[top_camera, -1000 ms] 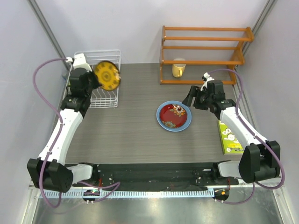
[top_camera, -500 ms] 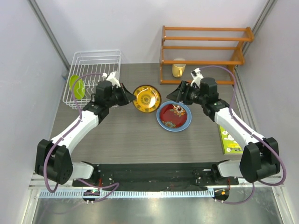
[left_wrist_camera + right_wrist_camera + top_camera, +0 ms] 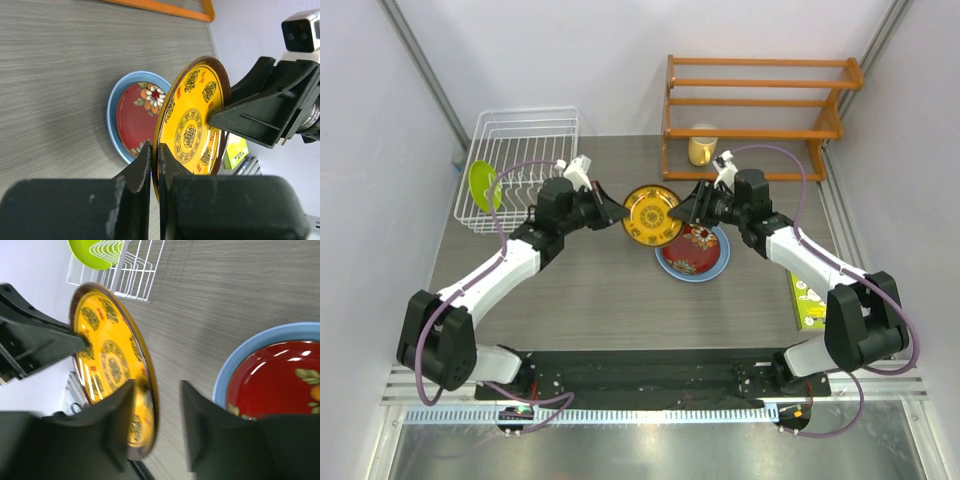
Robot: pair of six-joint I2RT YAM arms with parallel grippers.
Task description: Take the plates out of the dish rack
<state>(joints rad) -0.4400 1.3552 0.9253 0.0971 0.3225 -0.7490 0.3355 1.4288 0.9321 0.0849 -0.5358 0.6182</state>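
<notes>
My left gripper [image 3: 616, 212] is shut on the rim of the yellow-orange patterned plate [image 3: 652, 215] and holds it face up above the table; its jaws pinch the rim in the left wrist view [image 3: 154, 161]. My right gripper [image 3: 691, 209] is open, and its fingers straddle the plate's opposite rim [image 3: 152, 422]. The dark red plate [image 3: 693, 249] lies inside the light blue plate [image 3: 663, 262] on the table, just below the held plate. The lime green plate [image 3: 482, 184] stands in the white wire dish rack [image 3: 535, 135] at the far left.
An orange wooden shelf [image 3: 760, 82] stands at the back right with a pale yellow mug [image 3: 701, 149] on its lowest tier. A green box [image 3: 807, 295] lies by the right edge. The walls close in on both sides.
My left gripper has carried the yellow-orange plate from the rack rightward to the table's middle. My right gripper has moved left to meet it and now brackets its rim.
</notes>
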